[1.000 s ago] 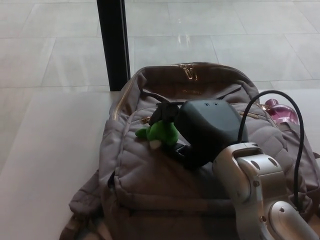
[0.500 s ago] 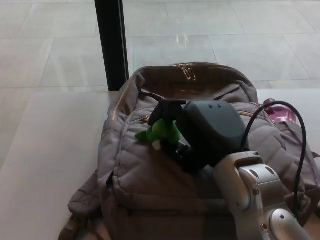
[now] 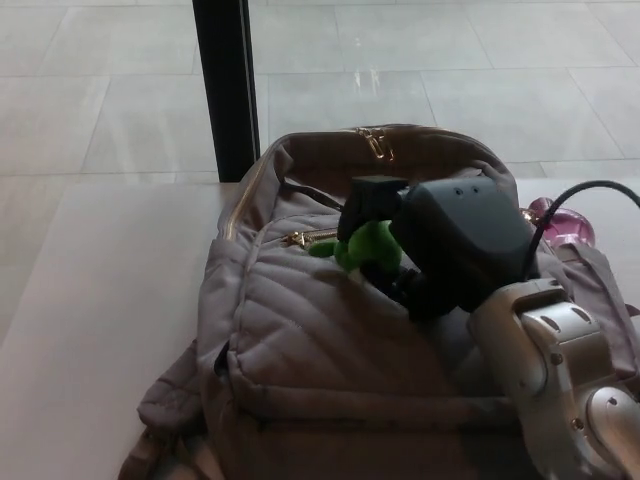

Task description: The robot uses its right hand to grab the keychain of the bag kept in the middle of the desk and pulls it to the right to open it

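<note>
Keychain (image 3: pixel 367 246) green, clamped in right hand (image 3: pixel 420 250) on the bag (image 3: pixel 300 340) mid-counter | grab done, zipper pull (image 3: pixel 300 239) trails left of it, opening looks barely begun, rightward pull left | pink item (image 3: pixel 562 224) near right edge, black post (image 3: pixel 225 85) behind; left hand unseen

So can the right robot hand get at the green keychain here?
Probably yes: the right robot hand already sits on the backpack with its fingers around the green keychain; nothing blocks it.
</note>
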You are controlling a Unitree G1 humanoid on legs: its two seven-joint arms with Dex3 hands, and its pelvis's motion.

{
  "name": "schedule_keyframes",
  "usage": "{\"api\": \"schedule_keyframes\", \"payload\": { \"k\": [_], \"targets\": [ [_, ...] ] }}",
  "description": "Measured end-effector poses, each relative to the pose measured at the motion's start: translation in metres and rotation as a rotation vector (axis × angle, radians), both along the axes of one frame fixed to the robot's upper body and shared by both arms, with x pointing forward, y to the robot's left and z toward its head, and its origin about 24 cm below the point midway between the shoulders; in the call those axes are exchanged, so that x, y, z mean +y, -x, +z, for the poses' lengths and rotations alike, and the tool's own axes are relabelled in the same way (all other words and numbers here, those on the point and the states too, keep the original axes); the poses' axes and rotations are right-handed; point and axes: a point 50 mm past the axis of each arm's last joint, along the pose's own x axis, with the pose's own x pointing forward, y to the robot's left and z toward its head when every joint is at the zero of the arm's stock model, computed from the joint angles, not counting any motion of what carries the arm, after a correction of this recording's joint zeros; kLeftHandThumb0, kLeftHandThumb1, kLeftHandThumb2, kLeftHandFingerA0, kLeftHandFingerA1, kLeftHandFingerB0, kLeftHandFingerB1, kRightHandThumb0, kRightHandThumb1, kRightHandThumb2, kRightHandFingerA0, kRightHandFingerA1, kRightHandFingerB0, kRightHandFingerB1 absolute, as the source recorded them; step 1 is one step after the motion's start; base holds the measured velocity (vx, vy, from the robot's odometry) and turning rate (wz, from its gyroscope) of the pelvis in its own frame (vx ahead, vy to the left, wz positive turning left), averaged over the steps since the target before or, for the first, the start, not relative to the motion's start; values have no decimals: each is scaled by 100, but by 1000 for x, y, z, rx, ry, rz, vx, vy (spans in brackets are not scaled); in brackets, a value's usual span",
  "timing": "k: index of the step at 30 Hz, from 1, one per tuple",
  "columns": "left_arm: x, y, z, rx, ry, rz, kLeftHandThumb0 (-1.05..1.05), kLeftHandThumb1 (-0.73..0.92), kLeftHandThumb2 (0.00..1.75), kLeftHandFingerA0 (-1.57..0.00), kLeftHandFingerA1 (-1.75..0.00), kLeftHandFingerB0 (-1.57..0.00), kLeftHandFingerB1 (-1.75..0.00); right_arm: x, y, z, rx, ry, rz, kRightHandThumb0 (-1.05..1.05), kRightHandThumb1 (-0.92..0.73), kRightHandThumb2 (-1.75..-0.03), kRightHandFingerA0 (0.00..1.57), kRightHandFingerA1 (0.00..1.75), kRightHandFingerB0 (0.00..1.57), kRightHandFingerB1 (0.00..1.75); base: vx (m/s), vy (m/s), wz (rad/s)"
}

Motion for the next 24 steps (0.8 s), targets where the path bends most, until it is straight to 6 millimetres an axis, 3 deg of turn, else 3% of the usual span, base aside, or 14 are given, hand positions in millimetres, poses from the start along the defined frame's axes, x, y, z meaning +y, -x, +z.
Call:
{"api": "schedule_keyframes", "payload": {
  "k": [1, 5, 6, 9, 10, 11, 12, 13, 14, 15, 16, 17, 18, 24],
  "targets": [
    [0, 0, 0, 0, 0, -1, -79, 92, 77, -80, -51, -64, -46, -4, -2, 1, -8, 16, -4, -30, -58, -90, 97, 175, 80, 131, 0, 0, 0],
    [-1, 0, 0, 4, -2, -4, -84, 92, 80, -84, -56, -63, -48, -23, -8, 8, -39, 89, -19, -24, -48, -80, 94, 175, 74, 147, 0, 0, 0],
    [-1, 0, 0, 4, -2, -4, -81, 92, 76, -82, -53, -67, -47, -27, -9, 8, -44, 107, -19, -28, -49, -71, 95, 175, 82, 119, 0, 0, 0],
    [-1, 0, -1, 5, -2, -4, -81, 92, 76, -82, -53, -67, -48, -34, -11, 8, -52, 149, -11, -25, -45, -81, 96, 175, 80, 130, 0, 0, 0],
    [-1, 1, -1, 7, -1, -4, -82, 92, 76, -82, -53, -67, -47, -36, -11, 9, -55, 163, -4, -28, -41, -84, 99, 175, 88, 106, 0, 0, 0],
    [-1, 1, -1, 8, -1, -3, -80, 92, 77, -82, -53, -65, -47, -38, -11, 9, -57, 174, 1, -33, -29, -83, 129, 138, 84, 77, 0, 0, 0],
    [-1, 2, -1, 10, -1, -2, -80, 92, 77, -84, -53, -66, -47, -40, -12, 9, -61, 191, 5, -33, -30, -83, 129, 138, 84, 78, 0, 0, 0],
    [-1, 2, -1, 11, -1, -2, -80, 92, 77, -85, -55, -67, -47, -43, -12, 9, -65, 206, 7, -25, -44, -65, 101, 170, 90, 86, 0, 0, 0],
    [-1, 3, -1, 13, -1, -1, -80, 92, 77, -85, -55, -67, -47, -47, -12, 9, -71, 223, 8, -25, -44, -65, 101, 170, 90, 86, 0, 0, 0],
    [-1, 3, -2, 14, -1, 0, -80, 92, 78, -83, -53, -66, -47, -50, -13, 9, -75, 236, 7, -18, -40, -88, 95, 175, 79, 154, 0, 0, 0],
    [-1, 3, -2, 15, -1, 0, -80, 92, 78, -83, -52, -66, -46, -53, -13, 9, -79, 251, 7, -17, -35, -98, 96, 175, 75, 167, 0, 0, 0],
    [-1, 4, -2, 16, -1, -1, -80, 92, 78, -84, -53, -67, -47, -57, -14, 9, -82, 266, 4, -22, -33, -103, 122, 140, 109, 131, 0, 0, 0],
    [-1, 4, -2, 17, -2, 0, -80, 92, 77, -84, -54, -66, -47, -61, -16, 8, -86, 282, 1, -17, -35, -106, 95, 175, 77, 166, 0, 0, 0],
    [0, 6, -2, 22, -2, 3, -82, 92, 78, -77, -53, -59, -47, -90, -23, 8, -103, 370, -33, -13, -35, -95, 94, 175, 79, 151, 0, 0, 0]
  ]
}}
